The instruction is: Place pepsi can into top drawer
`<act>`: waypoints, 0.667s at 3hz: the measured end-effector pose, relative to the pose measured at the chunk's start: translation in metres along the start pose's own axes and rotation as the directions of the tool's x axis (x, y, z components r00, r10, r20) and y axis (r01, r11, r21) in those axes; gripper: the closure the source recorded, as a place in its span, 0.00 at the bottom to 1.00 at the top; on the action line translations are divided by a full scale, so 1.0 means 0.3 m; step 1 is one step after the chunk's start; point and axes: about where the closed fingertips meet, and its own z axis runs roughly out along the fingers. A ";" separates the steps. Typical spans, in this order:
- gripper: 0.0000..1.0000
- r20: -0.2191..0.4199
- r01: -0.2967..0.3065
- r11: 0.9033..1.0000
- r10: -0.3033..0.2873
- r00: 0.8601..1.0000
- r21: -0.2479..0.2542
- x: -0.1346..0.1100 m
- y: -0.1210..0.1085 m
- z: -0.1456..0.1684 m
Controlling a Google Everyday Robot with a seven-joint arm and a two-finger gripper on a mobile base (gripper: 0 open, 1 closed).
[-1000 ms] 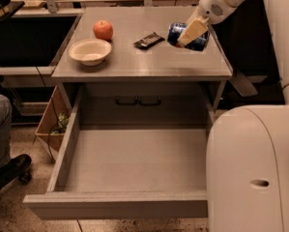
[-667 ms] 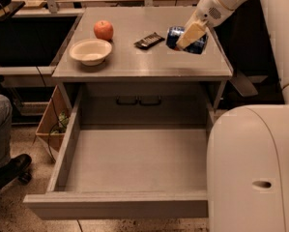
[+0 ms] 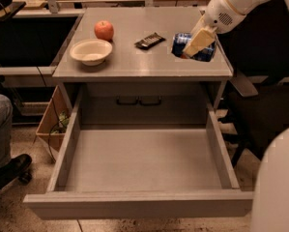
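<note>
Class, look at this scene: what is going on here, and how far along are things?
A robot arm has its gripper down at the blue pepsi can, which it holds above the right side of the table. Below, the top drawer is pulled wide open, and the can is not yet in it. An apple, a bowl and a snack bar sit on the table, away from the gripper.

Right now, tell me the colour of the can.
The pepsi can is blue, best in the camera view; the gripper sits at it.
</note>
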 end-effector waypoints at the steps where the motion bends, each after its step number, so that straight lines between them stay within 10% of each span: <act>1: 1.00 0.030 0.033 0.999 -0.035 0.999 0.043 -0.036 0.116 -0.070; 2: 1.00 0.048 0.035 0.998 -0.038 0.998 0.048 -0.035 0.239 -0.033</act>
